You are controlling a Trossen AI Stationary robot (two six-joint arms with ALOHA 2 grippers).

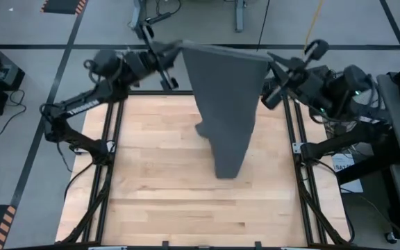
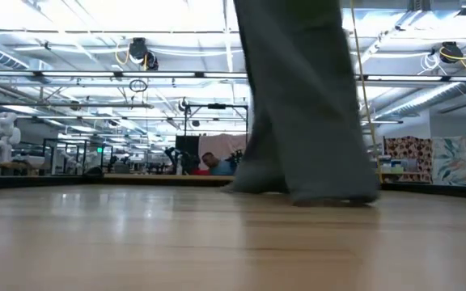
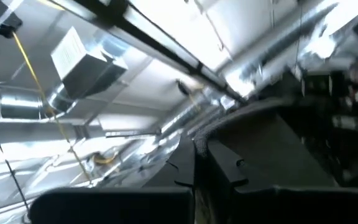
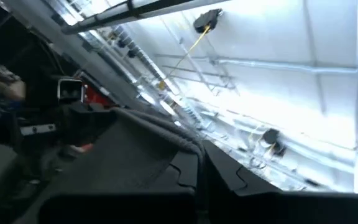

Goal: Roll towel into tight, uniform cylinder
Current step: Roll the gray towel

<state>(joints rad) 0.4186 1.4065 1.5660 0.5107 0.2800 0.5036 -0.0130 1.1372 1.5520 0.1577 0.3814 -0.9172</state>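
Hands [image 1: 176, 52] [image 1: 271, 64] pinching hanging towel [image 1: 224, 111]

The towel [image 1: 224, 104] hangs like a curtain across the far middle of the table [image 1: 151, 201], its lower end bunched on the wood. Bare boards lie open to its left, right and near side. Both arms crowd the far edge beside it.

Light wood table [image 1: 186, 201] on grey floor [image 1: 26, 125] marked with black lines; beyond it, a bright hall with ceiling ducts [image 3: 79, 68], pipes and patterned screens [image 2: 431, 160].
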